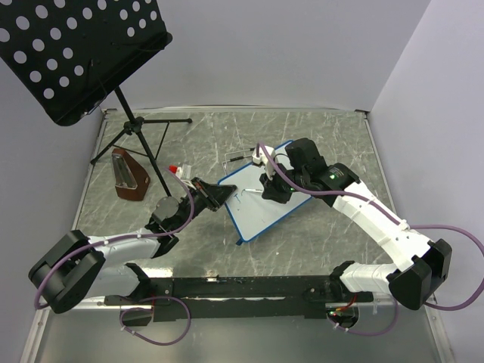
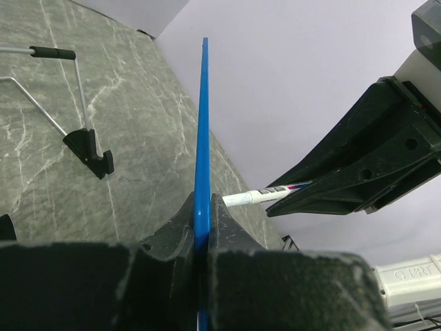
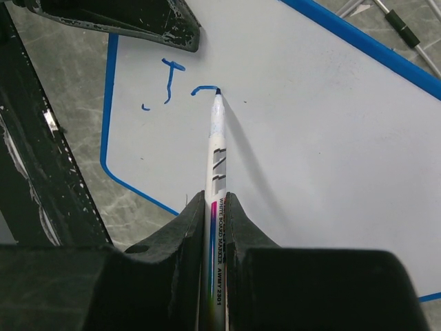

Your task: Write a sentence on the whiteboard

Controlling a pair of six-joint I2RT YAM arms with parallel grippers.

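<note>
The whiteboard [image 1: 261,212], white with a blue frame, stands tilted at mid-table. My left gripper [image 1: 217,193] is shut on its left edge; in the left wrist view the blue frame [image 2: 204,124] runs edge-on between the fingers of my left gripper [image 2: 202,207]. My right gripper [image 3: 216,200] is shut on a white board marker [image 3: 216,162], and its blue tip touches the board [image 3: 331,138]. Of the sentence only the first blue strokes [image 3: 169,81] show: one letter and a short hooked line at the tip. The marker [image 2: 265,196] also shows from the left wrist.
A black perforated music stand [image 1: 76,53] on a tripod [image 1: 144,128] fills the back left. A brown metronome [image 1: 128,178] stands beside it. A small red-capped part is mounted at my left wrist. One tripod foot [image 2: 89,148] rests on the grey marbled table.
</note>
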